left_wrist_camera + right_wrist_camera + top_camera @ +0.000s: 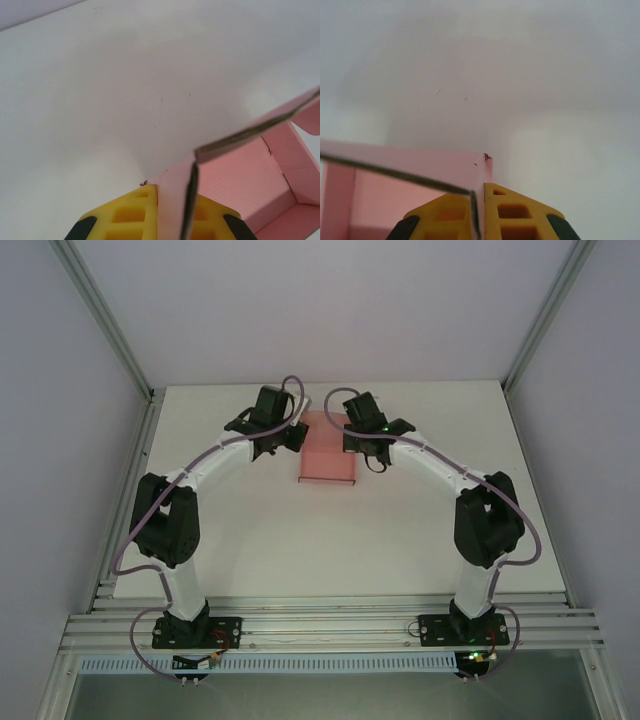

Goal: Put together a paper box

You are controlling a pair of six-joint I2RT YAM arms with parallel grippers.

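Observation:
The paper box (pixel 327 452) is a pink card tray with raised walls, lying at the back middle of the white table (pixel 330 540). My left gripper (pixel 290 436) pinches its left wall. In the left wrist view the yellow fingers (pixel 127 212) are closed on the upright pink wall (pixel 172 200), with the gripper (pixel 170 212) at the box's corner. My right gripper (pixel 352 438) holds the right wall. In the right wrist view the gripper (pixel 481 212) is shut on a pink wall (pixel 487 175), and the box interior (pixel 385 200) lies to the left.
The white table runs to metal frame rails (pixel 130 500) on the left and a slotted rail (pixel 330 625) at the near edge. White enclosure walls (pixel 320 300) stand behind. Both arm bases (pixel 195 625) sit at the near edge.

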